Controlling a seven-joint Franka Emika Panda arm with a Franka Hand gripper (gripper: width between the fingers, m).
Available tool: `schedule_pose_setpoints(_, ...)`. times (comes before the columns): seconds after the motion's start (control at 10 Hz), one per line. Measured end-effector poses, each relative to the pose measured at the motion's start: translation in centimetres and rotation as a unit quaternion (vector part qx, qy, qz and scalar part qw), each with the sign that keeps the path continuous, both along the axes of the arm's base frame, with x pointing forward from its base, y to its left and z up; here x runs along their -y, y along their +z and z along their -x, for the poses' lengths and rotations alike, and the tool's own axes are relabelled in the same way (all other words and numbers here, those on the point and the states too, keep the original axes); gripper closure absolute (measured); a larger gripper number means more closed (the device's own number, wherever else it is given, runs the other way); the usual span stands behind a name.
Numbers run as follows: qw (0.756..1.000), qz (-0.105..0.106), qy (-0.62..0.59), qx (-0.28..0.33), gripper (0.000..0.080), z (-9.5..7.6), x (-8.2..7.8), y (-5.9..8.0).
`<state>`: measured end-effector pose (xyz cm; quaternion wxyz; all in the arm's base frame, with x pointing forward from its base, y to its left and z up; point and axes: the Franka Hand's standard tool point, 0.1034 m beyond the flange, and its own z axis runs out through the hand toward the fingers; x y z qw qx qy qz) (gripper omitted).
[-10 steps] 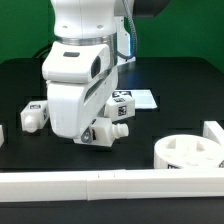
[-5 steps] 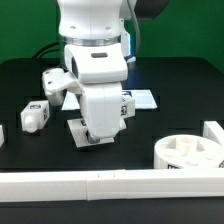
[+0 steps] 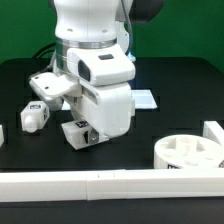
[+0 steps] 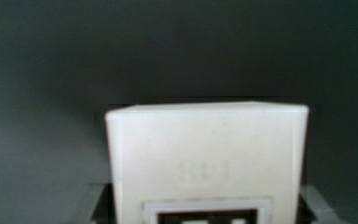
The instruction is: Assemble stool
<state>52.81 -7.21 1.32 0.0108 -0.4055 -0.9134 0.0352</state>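
My gripper (image 3: 82,130) is shut on a white stool leg (image 3: 76,134), a chunky block with a black-and-white tag, held low over the black table. In the wrist view the leg (image 4: 208,145) fills the middle between the two dark fingers (image 4: 105,205), with its tag at the near end. A second white leg (image 3: 33,114) lies at the exterior view's left. The round white seat (image 3: 190,152) with its sockets lies at the exterior view's right front.
A long white rail (image 3: 110,186) runs along the front edge. The marker board (image 3: 146,99) lies behind the arm. A white corner piece (image 3: 213,131) stands at the right edge, and another white part (image 3: 2,134) at the left edge.
The wrist has turned and the hand has shifted toward the exterior view's left, carrying the leg with it. The seat and the other leg have not moved.
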Motion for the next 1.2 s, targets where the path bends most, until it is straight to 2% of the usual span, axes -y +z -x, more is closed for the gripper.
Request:
schedule_pose_setpoints(0.3, 0.995, 0.003, 0.099, -0.008, 0.0481, 0.2, 0.8, -0.1)
schedule_pose_setpoints(0.5, 0.996, 0.004, 0.087, -0.008, 0.0481, 0.2, 1.0, -0.1)
schedule_pose_setpoints(0.6, 0.998, 0.005, 0.069, -0.006, 0.0367, 0.2, 1.0, -0.1)
schedule_pose_setpoints(0.7, 0.999, 0.008, 0.032, -0.008, 0.0367, 0.3, 1.1, 0.3)
schedule_pose_setpoints(0.8, 0.999, 0.018, -0.048, -0.019, 0.0236, 0.5, 1.0, 1.1)
schedule_pose_setpoints(0.9, 0.991, 0.032, -0.13, -0.031, 0.0168, 0.3, 0.7, 1.7)
schedule_pose_setpoints(1.1, 0.955, 0.043, -0.294, 0.003, 0.0155, -1.4, -0.5, 2.7)
schedule_pose_setpoints(1.2, 0.956, 0.044, -0.289, -0.002, 0.0155, -1.0, -0.3, 2.4)
